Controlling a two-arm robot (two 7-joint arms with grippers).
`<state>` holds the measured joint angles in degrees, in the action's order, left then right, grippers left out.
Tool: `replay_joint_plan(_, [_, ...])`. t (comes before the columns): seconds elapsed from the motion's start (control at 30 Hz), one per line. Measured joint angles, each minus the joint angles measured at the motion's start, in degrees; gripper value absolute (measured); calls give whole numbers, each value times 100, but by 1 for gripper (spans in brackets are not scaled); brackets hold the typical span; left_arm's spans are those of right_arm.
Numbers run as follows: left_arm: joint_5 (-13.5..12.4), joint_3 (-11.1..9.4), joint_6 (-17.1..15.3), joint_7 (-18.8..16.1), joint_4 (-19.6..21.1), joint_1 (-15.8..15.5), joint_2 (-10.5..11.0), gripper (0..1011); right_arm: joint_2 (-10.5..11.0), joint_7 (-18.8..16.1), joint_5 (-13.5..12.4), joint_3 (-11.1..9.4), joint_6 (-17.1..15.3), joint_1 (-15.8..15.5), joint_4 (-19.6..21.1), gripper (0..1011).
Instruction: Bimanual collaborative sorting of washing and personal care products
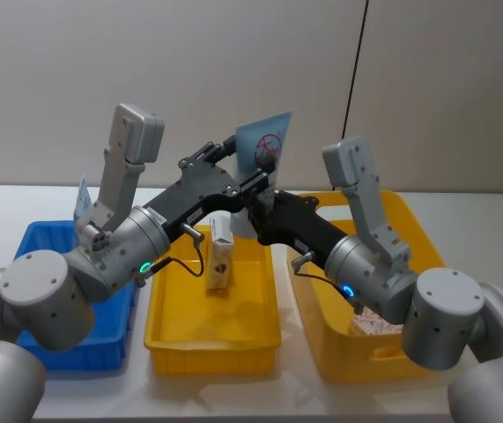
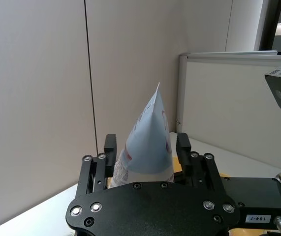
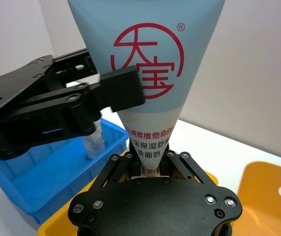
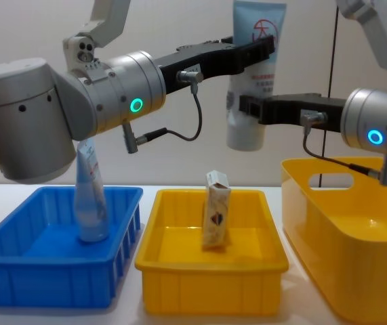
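White-and-pale-blue squeeze tube (image 4: 250,74), upright above middle yellow bin (image 4: 210,292), clamped between right gripper (image 4: 246,107) fingers alone; recommended: open left gripper moved clear before carrying off.

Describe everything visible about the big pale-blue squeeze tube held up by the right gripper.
The squeeze tube looks like soft plastic, pale blue toward its flat crimped end and white toward its cap end, with a red circular logo and red print. It hangs upright in the air, crimped end up, above the middle yellow bin. The left gripper's fingers stand open around its upper blue part; the right gripper clamps the white lower part near the cap. Nothing else touches it.
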<state>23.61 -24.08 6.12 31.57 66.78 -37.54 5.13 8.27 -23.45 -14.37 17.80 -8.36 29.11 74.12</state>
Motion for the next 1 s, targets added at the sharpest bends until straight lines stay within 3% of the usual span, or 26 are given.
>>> replay_joint_plan(0.2, [0,0,0,0,0,0,0,865,7,285,4,-87,-48,-97,135,146])
replay_joint_plan(0.4, [0,0,0,0,0,0,0,993,40,619,25,-225,-109,-255,348,145])
replay_joint_plan(0.83, [0,0,0,0,0,0,0,1001,136,1363,147,-650,-296,-679,860,136])
replay_joint_plan(1.0, [0,0,0,0,0,0,0,1001,166,1610,182,-840,-387,-834,1002,270])
